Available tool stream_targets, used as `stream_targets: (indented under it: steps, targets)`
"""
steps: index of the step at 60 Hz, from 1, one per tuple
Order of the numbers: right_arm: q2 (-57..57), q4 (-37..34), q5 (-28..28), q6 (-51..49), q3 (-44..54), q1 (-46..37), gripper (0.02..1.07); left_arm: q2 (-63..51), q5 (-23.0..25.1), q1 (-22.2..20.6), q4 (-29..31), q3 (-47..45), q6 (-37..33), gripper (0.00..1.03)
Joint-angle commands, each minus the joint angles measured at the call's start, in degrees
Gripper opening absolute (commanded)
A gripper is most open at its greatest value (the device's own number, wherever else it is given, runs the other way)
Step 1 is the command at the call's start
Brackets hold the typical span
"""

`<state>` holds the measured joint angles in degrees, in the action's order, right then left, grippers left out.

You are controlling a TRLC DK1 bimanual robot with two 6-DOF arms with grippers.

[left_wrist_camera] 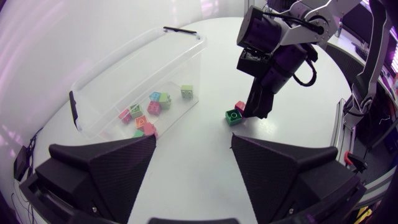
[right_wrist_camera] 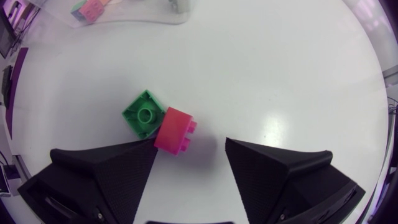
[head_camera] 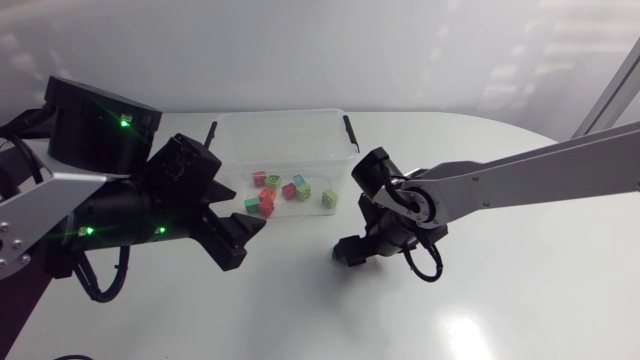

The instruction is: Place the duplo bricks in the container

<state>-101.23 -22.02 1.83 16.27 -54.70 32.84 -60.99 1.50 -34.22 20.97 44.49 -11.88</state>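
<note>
Pink brick [right_wrist_camera: 174, 130] touching green brick [right_wrist_camera: 144, 114], just ahead of spread right jaws.

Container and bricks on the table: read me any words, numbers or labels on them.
None. The clear container, the bricks inside it, the green brick and the pink brick show no readable word, number or label.

Grn brick [right_wrist_camera: 144, 114] touching pink brick [right_wrist_camera: 174, 130]
</note>
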Motion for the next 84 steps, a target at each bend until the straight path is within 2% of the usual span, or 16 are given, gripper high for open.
stream_targets:
  steps: [1,26,28,32,40,44,51,65,84]
  targets:
    - [-1.3,0.5,1.2,-0.5,-1.1,-2.0,0.78,0.9,0.5,-0.5,0.3,-1.7,-0.8,0.84]
    - [-5.7,1.2,0.2,-3.1,-6.7,-2.5,0.78,0.7,0.3,-1.1,0.4,-1.7,-0.9,0.84]
    - [-6.3,1.2,0.1,-3.4,-7.2,-2.5,0.73,0.7,0.3,-1.0,0.6,-1.6,-0.9,0.84]
    - [-7.1,1.4,-0.4,-3.6,-7.4,-2.4,0.52,0.9,0.3,-0.8,1.0,-1.4,-1.1,0.84]
    - [-7.1,1.4,-0.7,-3.9,-6.0,-1.8,0.33,1.0,0.3,-0.4,1.2,-1.4,-1.6,0.84]
    - [-6.6,1.5,-0.6,-4.1,-4.9,-1.6,0.18,0.9,0.3,-0.5,1.1,-1.4,-1.6,0.84]
    - [-4.3,0.7,-0.5,-4.6,-3.7,-1.9,0.15,0.7,0.3,-0.9,1.1,-1.1,-1.6,0.84]
    - [4.6,-4.4,-0.5,-5.8,-5.9,-3.5,0.15,0.6,0.3,-1.4,1.1,-1.3,-1.5,0.84]
    - [8.3,-9.6,-0.8,-4.4,-22.7,-3.7,0.15,0.8,0.3,-2.7,1.1,-2.8,-1.3,0.84]
